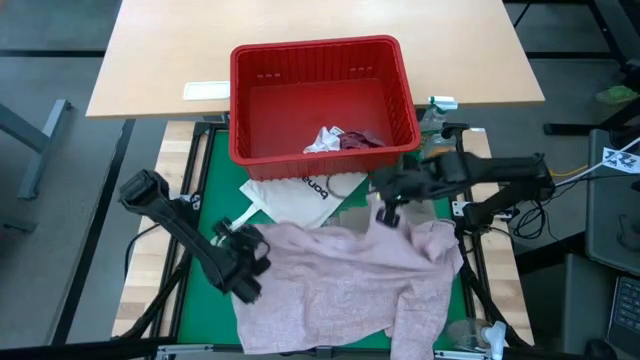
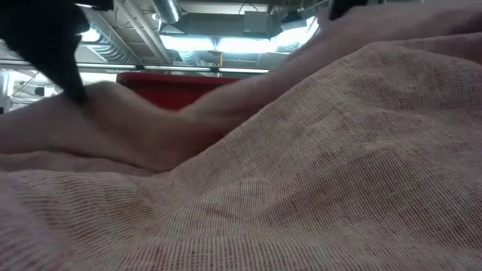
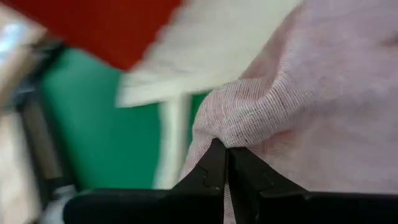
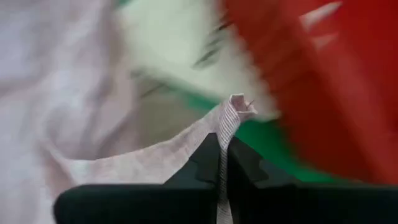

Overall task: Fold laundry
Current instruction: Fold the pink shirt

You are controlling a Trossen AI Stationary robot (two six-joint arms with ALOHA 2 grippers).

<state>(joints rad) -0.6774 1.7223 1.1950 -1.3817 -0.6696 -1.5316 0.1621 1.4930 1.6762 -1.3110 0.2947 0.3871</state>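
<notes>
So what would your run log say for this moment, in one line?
left gripper: shut on pink garment | right gripper: shut on pink garment | red basket: behind

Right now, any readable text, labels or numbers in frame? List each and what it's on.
Black lettering on the white tote bag: sideways and partly hidden, too small to read.
White label on the wooden table: nothing legible.
White tag at the far right edge: dark marks, unreadable.
Nothing else carries text.

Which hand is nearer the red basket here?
Right. The right hand pinches the pink garment just below the red basket's front wall; the left hand grips the garment's upper left corner, farther down the table.
</notes>
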